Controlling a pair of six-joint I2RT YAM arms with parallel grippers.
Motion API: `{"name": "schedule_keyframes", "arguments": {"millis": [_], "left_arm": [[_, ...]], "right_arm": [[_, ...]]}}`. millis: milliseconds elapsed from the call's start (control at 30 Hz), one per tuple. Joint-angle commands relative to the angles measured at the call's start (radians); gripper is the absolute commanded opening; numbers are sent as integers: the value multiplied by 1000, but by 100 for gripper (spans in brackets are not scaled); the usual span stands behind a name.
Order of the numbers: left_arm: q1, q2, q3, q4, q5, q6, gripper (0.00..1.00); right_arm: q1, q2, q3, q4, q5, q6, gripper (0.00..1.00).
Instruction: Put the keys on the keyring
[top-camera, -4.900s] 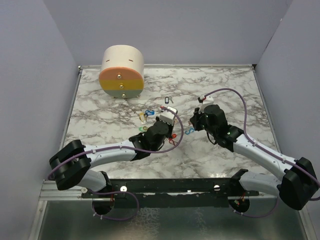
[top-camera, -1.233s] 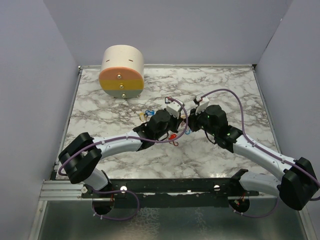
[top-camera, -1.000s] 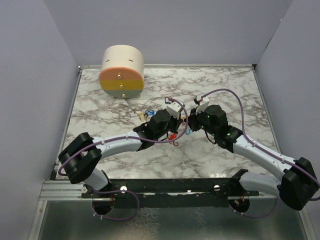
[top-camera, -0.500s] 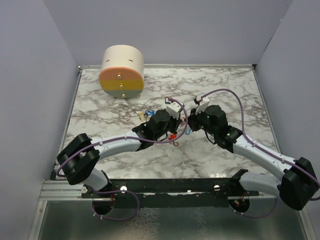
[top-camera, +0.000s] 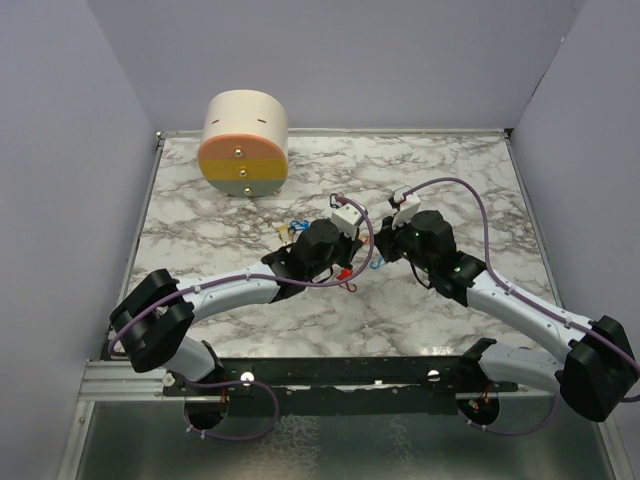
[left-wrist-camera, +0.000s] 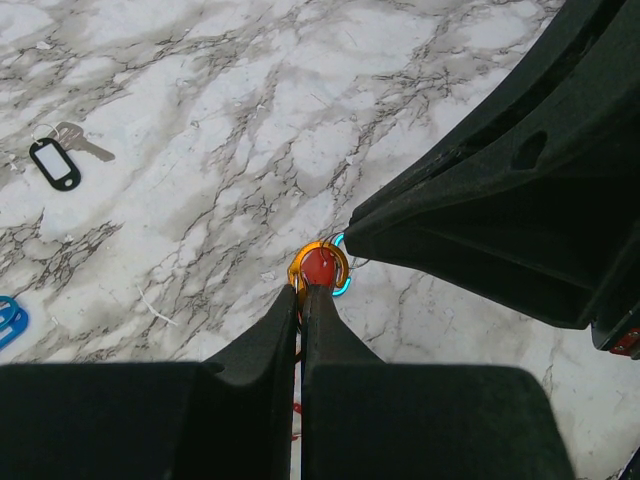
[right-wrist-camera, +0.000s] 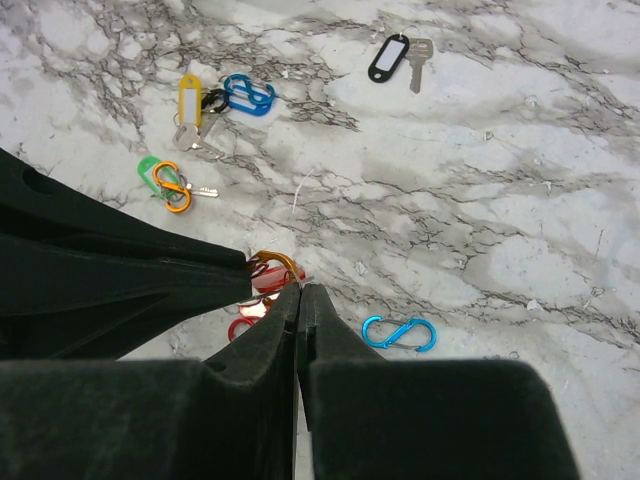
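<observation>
Hands brought tip to tip
The left hand (left-wrist-camera: 302, 292), clamped on the red tag (left-wrist-camera: 320, 268) and orange clip (right-wrist-camera: 278, 262), has been moved across to the right hand (right-wrist-camera: 299, 290), itself closed at that clip: joining is judged under way. The grip, hidden from above, is shown by the wrist views; a blue carabiner (right-wrist-camera: 399, 333) lies on the worktop (right-wrist-camera: 520, 200) beneath.

Left gripper (left-wrist-camera: 301, 290) and right gripper (right-wrist-camera: 299, 288) meet tip-to-tip over the middle of the marble table (top-camera: 450, 170), orange metal clip (right-wrist-camera: 285, 264) between them. Cream-and-orange cylinder (top-camera: 243, 143) back left, black-tagged key (right-wrist-camera: 388, 57) beyond.
</observation>
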Motion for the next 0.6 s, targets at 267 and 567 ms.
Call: {"name": "schedule_keyframes", "arguments": {"millis": [267,567], "left_arm": [[9,-30,31,-20,18,13,0],[12,-20,40,-20,18,10,0]], "right_arm": [[2,-25,-9,-8,58,-16,1],[2,-28,-9,-6,53,-14,1]]}}
